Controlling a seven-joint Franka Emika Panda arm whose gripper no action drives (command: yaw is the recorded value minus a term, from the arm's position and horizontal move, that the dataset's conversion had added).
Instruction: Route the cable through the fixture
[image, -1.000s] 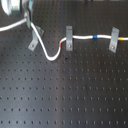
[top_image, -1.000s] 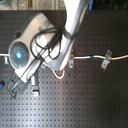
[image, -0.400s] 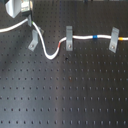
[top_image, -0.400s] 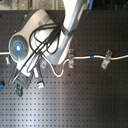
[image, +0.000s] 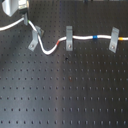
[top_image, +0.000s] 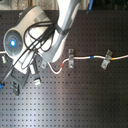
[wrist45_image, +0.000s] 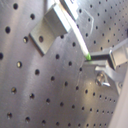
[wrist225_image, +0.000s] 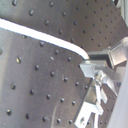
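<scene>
A black perforated board (image: 75, 95) carries the fixture (image: 34, 38), two clips (image: 69, 38) and the cable (image: 50, 49).

pincer (image: 23, 20) hangs low at the first exterior view's upper left.

my surface: black perforated board (image: 75, 95) fills frame | hole grid regular | lighter sheen lower left, first exterior view

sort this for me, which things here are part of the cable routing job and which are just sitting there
Part of the job:
- the cable
- the fixture, slanted, forked top
- the gripper, over the cable's end at the first exterior view's left

Just there:
- middle clip, cable already through it
- far clip, likewise
- perforated board
</scene>
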